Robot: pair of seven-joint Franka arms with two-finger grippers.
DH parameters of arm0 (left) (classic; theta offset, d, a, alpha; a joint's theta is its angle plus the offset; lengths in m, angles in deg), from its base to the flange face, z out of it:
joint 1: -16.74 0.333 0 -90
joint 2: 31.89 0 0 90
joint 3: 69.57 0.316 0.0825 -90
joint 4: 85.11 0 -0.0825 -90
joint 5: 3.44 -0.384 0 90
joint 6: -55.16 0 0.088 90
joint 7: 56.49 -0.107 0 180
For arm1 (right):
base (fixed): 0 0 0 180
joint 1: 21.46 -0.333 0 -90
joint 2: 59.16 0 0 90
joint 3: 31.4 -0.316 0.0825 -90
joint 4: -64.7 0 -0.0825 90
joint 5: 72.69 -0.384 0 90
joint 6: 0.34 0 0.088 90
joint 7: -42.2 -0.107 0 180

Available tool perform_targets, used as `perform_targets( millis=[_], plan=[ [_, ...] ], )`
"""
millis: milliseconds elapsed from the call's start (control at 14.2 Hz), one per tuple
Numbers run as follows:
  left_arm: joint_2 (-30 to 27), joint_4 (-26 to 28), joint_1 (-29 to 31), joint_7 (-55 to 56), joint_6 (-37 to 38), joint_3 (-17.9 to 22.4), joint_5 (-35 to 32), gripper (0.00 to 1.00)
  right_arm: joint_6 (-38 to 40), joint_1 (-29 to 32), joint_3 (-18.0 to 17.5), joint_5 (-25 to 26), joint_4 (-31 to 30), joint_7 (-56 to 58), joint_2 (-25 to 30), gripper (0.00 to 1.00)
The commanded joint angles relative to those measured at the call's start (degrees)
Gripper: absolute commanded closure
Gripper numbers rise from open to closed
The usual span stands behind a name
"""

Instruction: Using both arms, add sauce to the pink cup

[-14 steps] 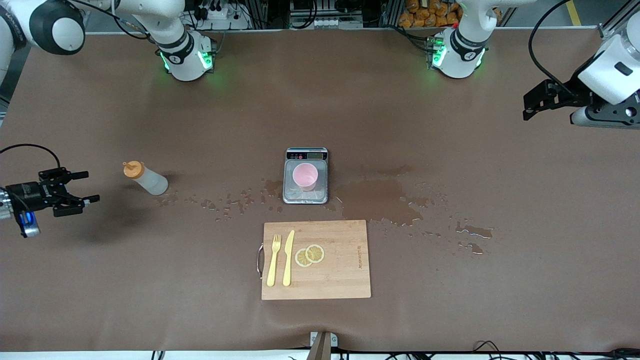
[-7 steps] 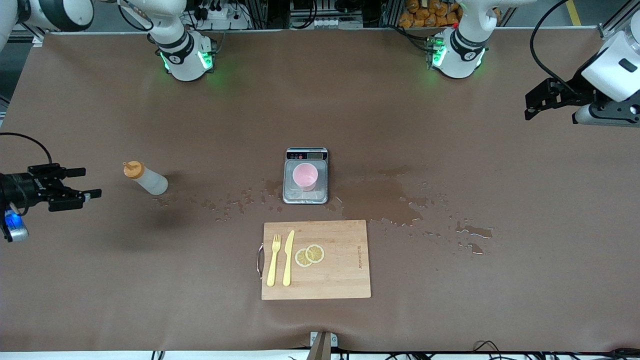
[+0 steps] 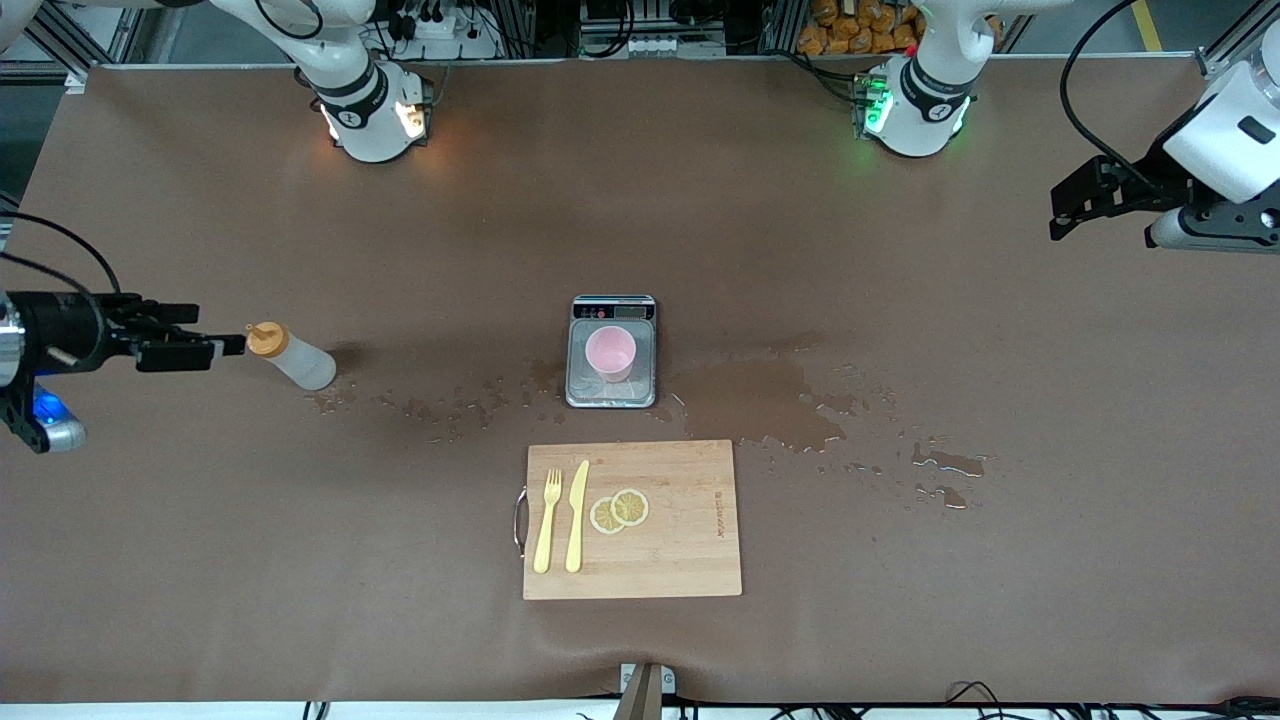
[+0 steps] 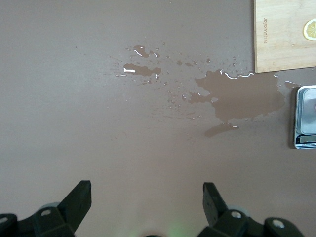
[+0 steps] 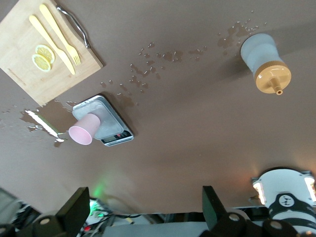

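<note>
Pink cup [image 3: 610, 352] stands upright on the kitchen scale [image 3: 611, 351]; whether it holds any sauce cannot be told from these views.

Right gripper [image 3: 215, 345]: fingers parted with nothing between them, as the right wrist view confirms. It is held slanting downward, with its tips well above the height of the orange cap of the sauce bottle [image 3: 290, 357]. The tips do not touch the cap.

Sauce bottle: upright on the table [image 3: 900, 620], capped, well apart from the scale toward the right arm's end.

Left gripper [image 3: 1072, 205]: fingers wide apart in the left wrist view, holding nothing, waiting over the left arm's end of the table, well apart from the scale.

Progress, as judged: the bottle stands on the table, in neither gripper and away from the cup. This arrangement fits either a bottle about to be taken up for pouring or one just set down after it; the pictures do not settle which.

Surroundings relative to the scale: a puddle [image 3: 770, 400] lies just beside it toward the left arm's end, with scattered droplets toward the bottle. A wooden cutting board [image 3: 680, 540] lies nearer the camera, bearing a yellow fork [image 3: 546, 520], yellow knife [image 3: 576, 515] and two lemon slices [image 3: 619, 510].
</note>
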Motion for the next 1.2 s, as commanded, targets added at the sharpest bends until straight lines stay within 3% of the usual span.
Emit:
perform_targets(
  millis=[0, 423, 564, 847, 917, 1129],
  plan=[
    [-0.52, -0.21, 0.59, -0.41, -0.14, -0.56, 0.38, 0.0, -3.11, -7.52, 0.35, 8.76, -1.8, 0.14, 5.14, 0.0],
    [-0.52, -0.12, 0.49, -0.23, -0.23, -0.56, 0.12, 0.0, -5.76, -10.26, 0.62, 13.35, -6.0, 2.86, 12.09, 0.0],
    [-0.52, -0.12, 0.85, -0.23, -0.32, -0.56, 0.29, 0.0, -10.48, -10.53, 0.35, 15.65, -13.09, 4.61, 17.52, 0.0],
    [-0.52, -0.12, 0.76, 0.03, -0.32, -0.56, 0.29, 0.0, -24.89, -9.3, 0.7, 15.74, -34.36, 12.88, 30.88, 0.0],
    [-0.52, -0.12, 0.85, 0.03, -0.32, -0.56, 0.38, 0.0, -26.84, -9.39, 0.7, 15.74, -36.84, 12.97, 32.48, 0.0],
    [-0.52, -0.12, 0.94, 0.03, -0.32, -0.47, 0.55, 0.0, -28.61, -9.3, 0.62, 15.91, -36.87, 13.15, 32.41, 0.0]
  ],
)
